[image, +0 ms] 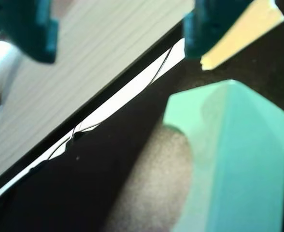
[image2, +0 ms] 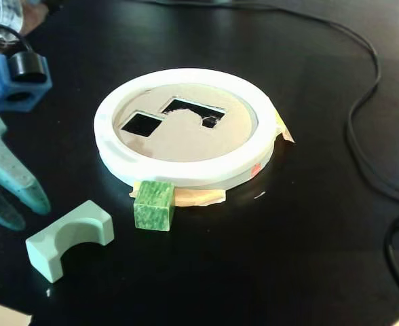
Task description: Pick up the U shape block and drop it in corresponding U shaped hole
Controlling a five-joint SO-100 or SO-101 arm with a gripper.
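Note:
The pale mint-green U shape block lies on the black table at the front left, flat, with its arch opening toward the front right. In the wrist view the block fills the lower right. My teal gripper is open and empty, its fingertips just left of the block and slightly behind it. In the wrist view the gripper has its jaws wide apart at the top corners, with nothing between them. The U shaped hole is in the tan disc with a white rim, to the block's back right.
A smaller square hole sits left of the U hole. A darker marbled green cube stands against the rim's front. A blue part with a black cylinder is at the far left. Black cables run along the right. The table edge is close.

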